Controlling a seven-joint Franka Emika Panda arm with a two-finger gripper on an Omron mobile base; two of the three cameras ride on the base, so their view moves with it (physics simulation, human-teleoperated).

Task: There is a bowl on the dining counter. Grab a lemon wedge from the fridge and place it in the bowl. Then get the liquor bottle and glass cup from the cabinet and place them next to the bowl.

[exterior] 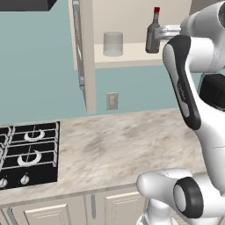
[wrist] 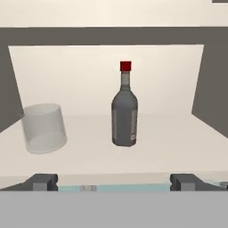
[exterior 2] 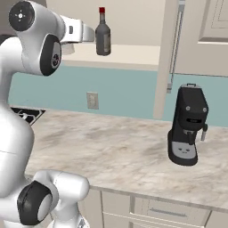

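Observation:
The liquor bottle [exterior: 152,37] [exterior 2: 103,38] [wrist: 124,118], dark grey with a red cap, stands upright on the open cabinet's shelf [exterior: 132,56] [wrist: 160,153]. The clear glass cup [exterior: 113,44] [wrist: 43,128] sits to its left on the same shelf. My gripper [exterior: 163,31] [exterior 2: 91,34] [wrist: 115,182] is open and level with the shelf. It hovers just in front of the shelf edge, pointing at the bottle, with nothing between its fingers. The bowl, dining counter, lemon wedge and fridge are out of view.
The cabinet's doors stand open on either side [exterior: 83,52] [exterior 2: 171,53]. Below lies a marble wall counter [exterior: 123,145] with a black stove [exterior: 28,154] at the left and a black coffee machine [exterior 2: 188,127] at the right. A wall outlet [exterior: 112,101] sits under the cabinet.

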